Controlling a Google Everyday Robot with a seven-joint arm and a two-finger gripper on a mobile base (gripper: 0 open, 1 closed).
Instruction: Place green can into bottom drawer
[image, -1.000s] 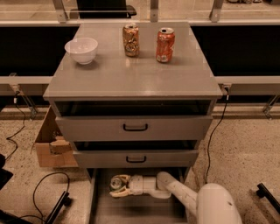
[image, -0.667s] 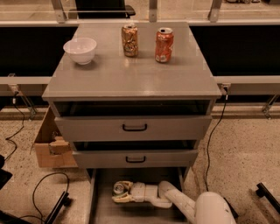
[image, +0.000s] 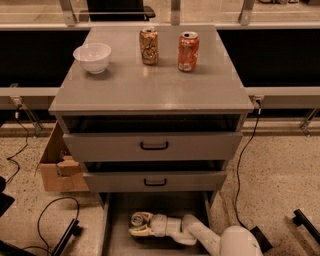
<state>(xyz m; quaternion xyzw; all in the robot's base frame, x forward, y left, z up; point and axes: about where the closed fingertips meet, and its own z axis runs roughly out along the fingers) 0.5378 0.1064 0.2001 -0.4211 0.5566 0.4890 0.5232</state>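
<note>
The green can (image: 140, 218) is down in the open bottom drawer (image: 116, 240), at its left middle; only its silver top and a bit of dark side show. My gripper (image: 139, 226) reaches in from the lower right on its white arm, and its pale fingers (image: 138, 231) are opening around the can. I cannot tell whether the can rests on the drawer's grey floor or hangs just above it.
On the cabinet top (image: 150, 85) stand a white bowl (image: 92, 57), a brown-gold can (image: 148, 46) and an orange-red can (image: 188, 51). Both upper drawers (image: 152, 145) are slightly open. A cardboard box (image: 59, 167) and cables lie on the floor to the left.
My gripper has moved the can a little lower and to the right inside the bottom drawer. Nothing on the cabinet top has moved.
</note>
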